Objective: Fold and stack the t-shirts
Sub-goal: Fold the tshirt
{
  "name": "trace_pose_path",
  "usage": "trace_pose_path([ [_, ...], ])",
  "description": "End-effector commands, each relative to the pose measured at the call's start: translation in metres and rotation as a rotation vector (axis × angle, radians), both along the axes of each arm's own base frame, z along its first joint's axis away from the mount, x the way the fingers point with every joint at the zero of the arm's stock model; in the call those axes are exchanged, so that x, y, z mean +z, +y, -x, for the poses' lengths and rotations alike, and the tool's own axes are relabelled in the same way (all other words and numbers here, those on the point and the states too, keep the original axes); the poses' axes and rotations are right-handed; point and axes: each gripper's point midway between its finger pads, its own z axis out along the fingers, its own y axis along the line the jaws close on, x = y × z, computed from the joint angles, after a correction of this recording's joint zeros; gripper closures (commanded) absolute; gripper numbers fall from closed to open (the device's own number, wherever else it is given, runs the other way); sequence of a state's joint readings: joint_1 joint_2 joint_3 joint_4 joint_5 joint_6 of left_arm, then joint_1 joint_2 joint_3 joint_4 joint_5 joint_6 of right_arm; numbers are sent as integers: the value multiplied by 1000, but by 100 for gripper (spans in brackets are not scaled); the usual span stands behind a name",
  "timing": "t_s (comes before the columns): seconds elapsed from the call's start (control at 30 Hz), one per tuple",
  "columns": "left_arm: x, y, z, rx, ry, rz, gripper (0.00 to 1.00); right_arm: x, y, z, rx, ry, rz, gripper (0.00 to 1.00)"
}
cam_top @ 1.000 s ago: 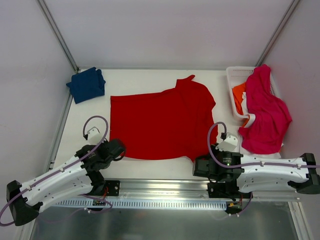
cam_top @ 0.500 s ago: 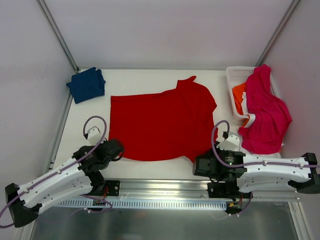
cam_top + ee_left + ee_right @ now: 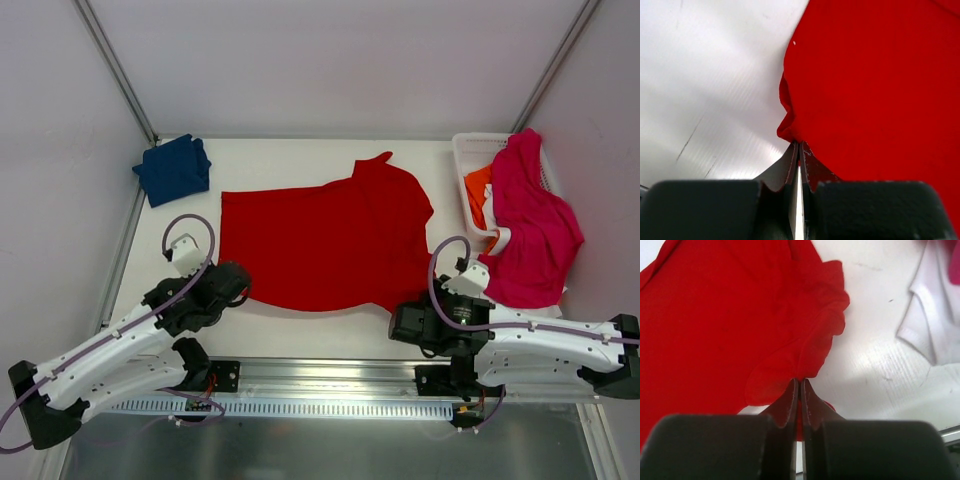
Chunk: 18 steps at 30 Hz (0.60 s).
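at both pincer tips, left gripper (image 3: 799,146) and right gripper (image 3: 799,382) are clamping the red t-shirt (image 3: 320,245) hem, cloth lying ahead of them; thin bites are risking slip under uneven pull.

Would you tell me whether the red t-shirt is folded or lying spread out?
Spread out: the red t-shirt lies flat across the table, with only its near corners pinched in the shut left claw and right claw.
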<state>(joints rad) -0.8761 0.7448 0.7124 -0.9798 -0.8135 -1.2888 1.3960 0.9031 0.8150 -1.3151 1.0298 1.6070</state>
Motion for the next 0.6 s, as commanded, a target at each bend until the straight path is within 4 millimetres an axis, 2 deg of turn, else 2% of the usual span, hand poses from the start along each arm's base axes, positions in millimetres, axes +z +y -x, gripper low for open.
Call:
trace_pose_path([
  [0.0,24,19,-10,42,-66,-67,100,12,-69,3,24,10,374,100],
  [0.1,31,33,-11,82,-74,-77,100,-9,-63,6,42,73,336,100],
  [0.2,30,44,-10,116,-77,-80,100,-23,-75,10,-4,92,251,99],
  [0.27,28,42,-11,118,-80,-64,100,-23,-81,9,-10,77,241,99],
  [0.37,23,40,-15,120,-64,-66,100,-22,-79,7,3,97,266,100],
  [0.5,23,30,-24,107,-52,-54,100,-17,-59,-5,23,132,336,100],
  [0.57,23,25,-32,98,-51,-56,100,-8,-48,-13,35,132,359,100],
])
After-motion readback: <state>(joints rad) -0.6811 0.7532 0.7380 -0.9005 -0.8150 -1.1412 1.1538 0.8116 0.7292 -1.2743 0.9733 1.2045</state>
